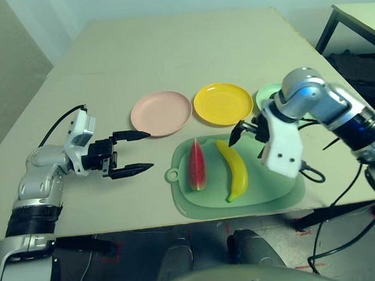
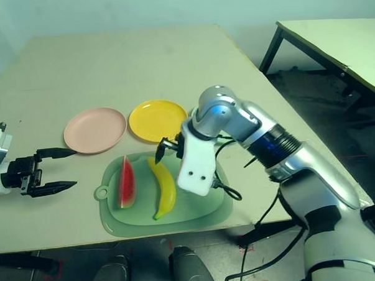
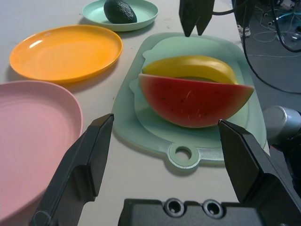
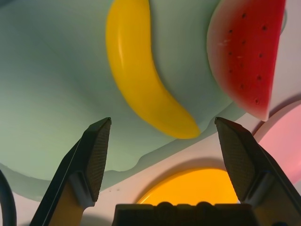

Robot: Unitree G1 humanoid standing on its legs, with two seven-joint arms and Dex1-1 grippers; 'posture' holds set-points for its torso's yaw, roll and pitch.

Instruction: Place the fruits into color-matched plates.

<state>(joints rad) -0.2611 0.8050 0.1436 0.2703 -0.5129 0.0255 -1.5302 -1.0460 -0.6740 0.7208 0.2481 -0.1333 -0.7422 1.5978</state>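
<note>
Open table (image 1: 171, 48) lies beyond the plates. The dark green oval avocado (image 3: 120, 11) sits in the mint green plate (image 3: 146, 12); the pale pink plate (image 1: 161, 113) and yellow plate (image 1: 223, 103) hold nothing. The red watermelon wedge (image 1: 197, 166) and curved yellow banana (image 1: 234, 169) lie on the pale green mat (image 1: 270, 190). The left gripper (image 1: 133, 153) and the right gripper (image 4: 164, 141), above the banana's tip, have fingers spread wide, holding nothing.

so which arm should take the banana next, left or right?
Right, probably. The right gripper hangs open right at the banana tip on the mat, next to the yellow plate. The left gripper is open too but sits off the mat, past the watermelon.
</note>
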